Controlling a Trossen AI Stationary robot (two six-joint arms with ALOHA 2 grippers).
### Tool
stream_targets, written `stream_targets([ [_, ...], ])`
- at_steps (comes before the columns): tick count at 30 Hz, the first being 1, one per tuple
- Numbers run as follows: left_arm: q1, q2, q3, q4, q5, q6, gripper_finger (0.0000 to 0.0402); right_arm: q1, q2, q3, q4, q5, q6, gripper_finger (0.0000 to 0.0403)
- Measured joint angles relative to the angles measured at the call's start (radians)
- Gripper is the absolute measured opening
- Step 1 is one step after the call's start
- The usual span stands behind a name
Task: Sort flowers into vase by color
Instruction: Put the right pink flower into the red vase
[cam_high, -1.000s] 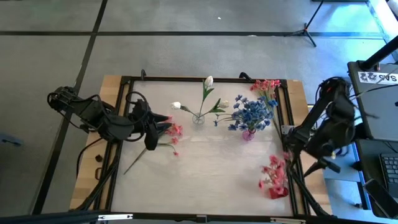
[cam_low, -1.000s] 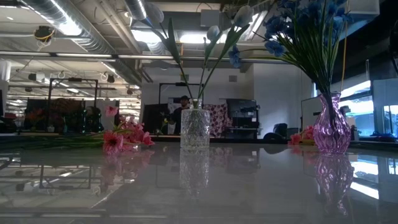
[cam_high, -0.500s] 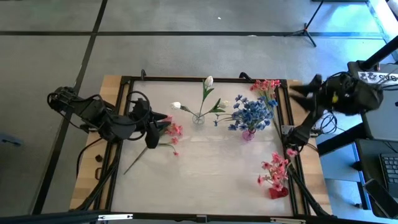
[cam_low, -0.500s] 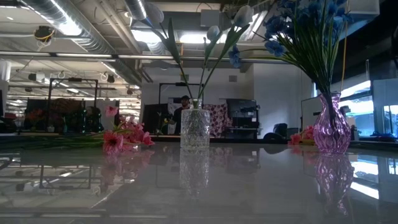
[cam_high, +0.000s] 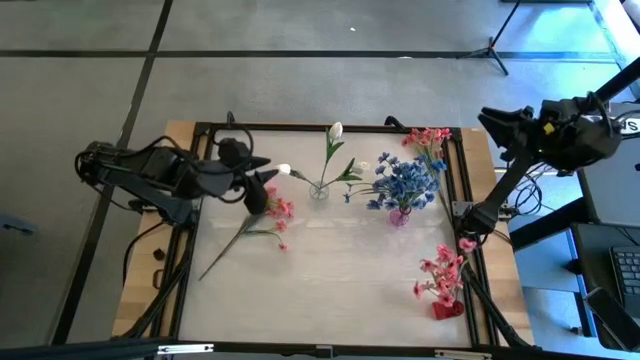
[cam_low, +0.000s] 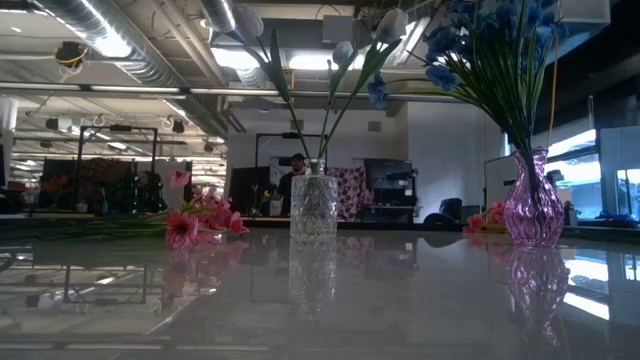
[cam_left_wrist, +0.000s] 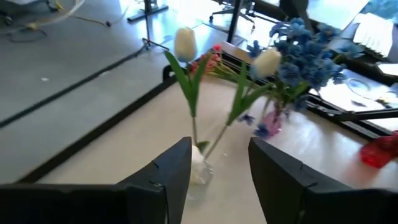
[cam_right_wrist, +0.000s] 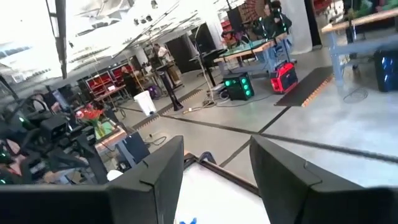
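Observation:
A pink flower (cam_high: 278, 210) lies flat on the table, its stem running toward the near left; in the low view the pink flower (cam_low: 198, 222) rests on its blooms. The clear vase (cam_high: 319, 190) holds white flowers (cam_left_wrist: 185, 43), one bud (cam_high: 284, 170) drooping left. Blue flowers stand in the purple vase (cam_high: 400, 215), pink ones in the red vase (cam_high: 447, 308). My left gripper (cam_high: 264, 174) hovers open just left of the drooping bud, and its wrist view shows the clear vase (cam_left_wrist: 200, 175) ahead between its fingers. My right gripper (cam_high: 492, 122) is open, raised beyond the table's far right corner.
More pink blooms (cam_high: 427, 138) show at the far right corner by the black frame rail (cam_high: 452, 180). Bare tabletop spreads across the near middle. People and furniture stand in the room beyond the table.
My left gripper has swung from above the lying pink flower toward the far edge, up to the drooping white bud, rolling a little; the pink flower stayed put. My right gripper has risen from beside the red vase and gone toward the far right, turning level.

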Motion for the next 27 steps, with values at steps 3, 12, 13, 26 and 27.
stream_targets([
  [3, 0.030, 0.000, 0.000, 0.000, 0.000, 0.048, 0.0156, 0.000, 0.001, -0.020, 0.011, 0.003, 0.046, 0.0184],
  [12, 0.049, -0.008, 0.000, 0.036, -0.004, 0.191, 0.0156, -0.084, 0.106, -0.210, 0.286, 0.005, 0.066, 0.0184],
  [13, 0.049, -0.010, 0.000, 0.036, -0.004, 0.199, 0.0156, -0.136, 0.132, -0.216, 0.316, 0.002, 0.067, 0.0184],
  [26, 0.027, -0.044, 0.000, 0.028, 0.070, 0.189, 0.0156, -1.079, 0.418, -0.150, 0.594, -0.693, -0.060, 0.0184],
  [27, 0.022, -0.044, 0.000, 0.028, 0.085, 0.189, 0.0156, -1.148, 0.418, -0.133, 0.563, -0.724, -0.061, 0.0184],
])
